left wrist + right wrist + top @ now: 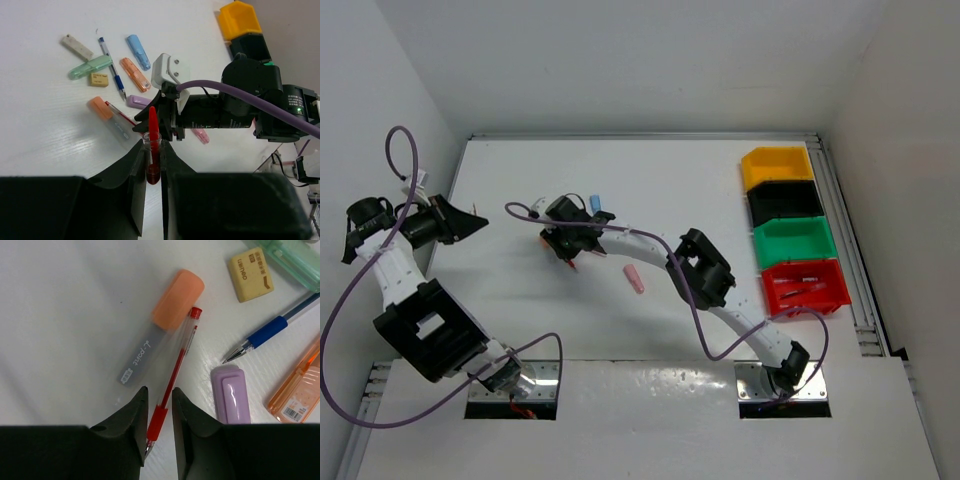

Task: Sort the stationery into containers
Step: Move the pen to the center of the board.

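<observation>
My left gripper (475, 222) hangs at the far left, apart from the pile. In the left wrist view it (152, 150) is shut on a red pen (153, 120) that points away from the camera. My right gripper (568, 250) is down at the stationery pile. In the right wrist view its jaws (160, 400) stand narrowly apart on either side of the red grip of a second red pen (176, 367), which lies on the table. Yellow (777, 165), black (785, 203), green (792, 243) and red (805, 285) bins stand in a column at the right.
Around the right gripper lie an orange-capped grey marker (165, 315), a lilac marker (230, 395), a blue pen (270, 330), a yellow eraser (251, 274), an orange marker (300, 385) and a green marker (295, 257). A pink marker (634, 279) lies alone mid-table. A blue marker (138, 51) lies beyond.
</observation>
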Robot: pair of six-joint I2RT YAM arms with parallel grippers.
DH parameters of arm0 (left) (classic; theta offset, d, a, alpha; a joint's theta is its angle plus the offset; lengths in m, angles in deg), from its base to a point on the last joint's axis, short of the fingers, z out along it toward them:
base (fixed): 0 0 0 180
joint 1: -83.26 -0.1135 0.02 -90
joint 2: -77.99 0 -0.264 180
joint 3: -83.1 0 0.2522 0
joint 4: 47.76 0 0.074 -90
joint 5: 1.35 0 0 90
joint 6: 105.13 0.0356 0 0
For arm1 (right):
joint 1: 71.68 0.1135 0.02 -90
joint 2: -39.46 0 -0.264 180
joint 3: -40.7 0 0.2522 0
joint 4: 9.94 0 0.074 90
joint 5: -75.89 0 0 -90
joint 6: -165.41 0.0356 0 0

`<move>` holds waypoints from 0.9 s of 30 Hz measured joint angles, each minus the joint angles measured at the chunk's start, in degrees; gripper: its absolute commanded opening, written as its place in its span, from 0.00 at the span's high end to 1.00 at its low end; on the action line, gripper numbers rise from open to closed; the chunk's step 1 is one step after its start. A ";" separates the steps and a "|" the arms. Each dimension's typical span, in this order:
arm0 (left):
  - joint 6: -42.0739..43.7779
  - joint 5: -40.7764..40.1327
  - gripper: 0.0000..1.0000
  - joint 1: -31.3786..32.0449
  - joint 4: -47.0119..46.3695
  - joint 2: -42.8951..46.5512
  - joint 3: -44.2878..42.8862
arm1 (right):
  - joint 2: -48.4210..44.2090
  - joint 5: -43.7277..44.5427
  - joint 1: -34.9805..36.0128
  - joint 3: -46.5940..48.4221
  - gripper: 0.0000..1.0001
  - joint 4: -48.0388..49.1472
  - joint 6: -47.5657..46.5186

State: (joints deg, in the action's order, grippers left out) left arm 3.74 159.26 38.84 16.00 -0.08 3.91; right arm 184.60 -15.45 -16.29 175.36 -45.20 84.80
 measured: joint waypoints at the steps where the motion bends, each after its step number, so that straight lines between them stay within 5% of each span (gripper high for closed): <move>1: 0.39 0.13 1.00 -0.02 0.39 -0.07 0.00 | 0.00 0.07 0.00 0.00 0.75 0.09 -0.20; 9: 2.25 0.44 1.00 -0.31 1.84 -1.09 -0.37 | 0.24 0.59 0.00 -0.02 0.75 -0.02 -2.16; 16: 4.55 0.44 1.00 -0.31 4.15 -1.25 -1.40 | -0.07 0.31 0.24 -1.86 0.90 -0.46 -4.76; 27: 5.11 0.46 1.00 -0.33 6.05 -0.63 -2.40 | -12.04 -0.61 0.61 -19.04 0.98 -5.07 -6.67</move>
State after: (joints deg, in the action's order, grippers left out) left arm 8.86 159.72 38.51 22.05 -0.71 1.51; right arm 172.56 -16.06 -15.68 156.33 -50.27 78.14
